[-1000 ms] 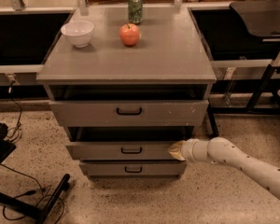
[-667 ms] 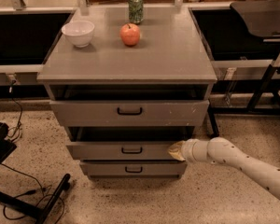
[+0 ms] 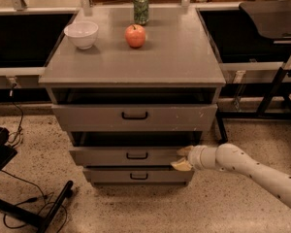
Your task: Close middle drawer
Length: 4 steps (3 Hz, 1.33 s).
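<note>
White tubular arm (image 3: 254,173), small dark screw dots, ribbed wrist collar (image 3: 200,157); cream-yellow two-finger gripper (image 3: 176,158), lower right of centre, fingers apart.

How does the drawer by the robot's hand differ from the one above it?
The middle drawer has a low, plain front; the top drawer has a taller front with white specks. The gripper sits at the middle drawer's right end; nothing is at the top drawer. Both are grey, partly open, with black bar handles.

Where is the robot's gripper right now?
Low in the camera view, the gripper is at the right end of the middle drawer, below the top drawer.
</note>
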Tool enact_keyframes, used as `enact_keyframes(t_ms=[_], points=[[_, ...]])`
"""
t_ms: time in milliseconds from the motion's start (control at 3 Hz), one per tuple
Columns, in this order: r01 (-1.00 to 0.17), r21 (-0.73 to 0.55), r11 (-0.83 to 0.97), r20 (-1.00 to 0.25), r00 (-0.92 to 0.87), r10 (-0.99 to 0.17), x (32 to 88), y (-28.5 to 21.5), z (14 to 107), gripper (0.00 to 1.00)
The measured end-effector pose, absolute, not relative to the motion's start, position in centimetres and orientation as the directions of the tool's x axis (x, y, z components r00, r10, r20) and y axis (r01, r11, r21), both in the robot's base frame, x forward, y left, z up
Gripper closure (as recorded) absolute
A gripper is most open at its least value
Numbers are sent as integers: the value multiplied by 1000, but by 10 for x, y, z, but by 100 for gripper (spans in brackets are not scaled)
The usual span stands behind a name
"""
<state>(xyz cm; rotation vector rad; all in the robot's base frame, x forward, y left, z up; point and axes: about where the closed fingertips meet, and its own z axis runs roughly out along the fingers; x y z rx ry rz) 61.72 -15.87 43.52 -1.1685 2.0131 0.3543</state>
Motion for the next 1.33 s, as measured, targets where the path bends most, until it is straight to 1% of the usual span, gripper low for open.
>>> enact_keyframes(t_ms=[333, 667, 1000, 1333], points=[[-831, -132, 541, -733, -286, -617, 617, -159, 435, 0], [-831, -132, 541, -733, -286, -617, 617, -159, 435, 19], [-831, -132, 541, -733, -286, -617, 615, -159, 435, 42], [-852, -149, 502, -700, -268, -662, 583, -158, 451, 66]])
